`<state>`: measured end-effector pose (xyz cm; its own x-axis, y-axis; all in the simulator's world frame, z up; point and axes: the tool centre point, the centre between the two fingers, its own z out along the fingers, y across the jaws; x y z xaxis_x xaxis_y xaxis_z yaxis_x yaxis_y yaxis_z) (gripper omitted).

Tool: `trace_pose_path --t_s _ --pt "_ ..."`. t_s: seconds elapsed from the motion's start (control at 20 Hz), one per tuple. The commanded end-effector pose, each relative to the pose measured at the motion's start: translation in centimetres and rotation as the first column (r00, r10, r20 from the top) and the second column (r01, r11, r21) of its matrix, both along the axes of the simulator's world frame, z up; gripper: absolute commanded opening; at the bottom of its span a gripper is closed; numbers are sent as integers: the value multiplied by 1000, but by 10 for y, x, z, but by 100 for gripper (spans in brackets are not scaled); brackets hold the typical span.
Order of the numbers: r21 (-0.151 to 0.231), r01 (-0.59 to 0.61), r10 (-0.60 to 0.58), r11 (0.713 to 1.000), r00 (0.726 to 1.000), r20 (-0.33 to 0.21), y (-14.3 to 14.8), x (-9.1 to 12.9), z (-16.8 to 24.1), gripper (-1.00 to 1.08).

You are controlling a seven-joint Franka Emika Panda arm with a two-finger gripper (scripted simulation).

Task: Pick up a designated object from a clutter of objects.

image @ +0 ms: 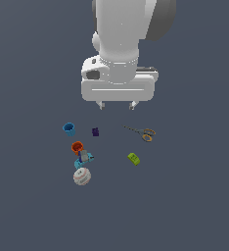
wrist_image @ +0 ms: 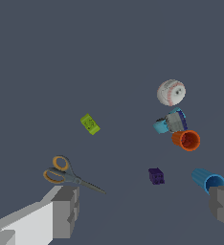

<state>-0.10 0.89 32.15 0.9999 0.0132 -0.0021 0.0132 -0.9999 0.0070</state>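
Observation:
The designated object, a small pair of scissors with orange-tan loop handles and thin grey blades, lies flat on the grey floor at the exterior view's right. My gripper hangs open above the floor, behind the clutter of objects and well clear of the scissors, with nothing between its fingers. The rest of the clutter: a blue cup, a purple cube, an orange cup, a green block, a white ball.
A cyan piece with a grey item on it lies between the orange cup and the white ball. The robot's white wrist looms over the far side of the floor.

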Motion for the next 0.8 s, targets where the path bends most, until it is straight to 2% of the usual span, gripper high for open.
trace_pose_path --t_s 0.0,0.4,0.75 --pt "0 0 0 1000 1000 0 0 0 0 100" --pt "-21 -55 54 998 998 -35 8 -5 -12 100" --pt "-22 -68 67 997 997 -35 10 -5 -16 100"
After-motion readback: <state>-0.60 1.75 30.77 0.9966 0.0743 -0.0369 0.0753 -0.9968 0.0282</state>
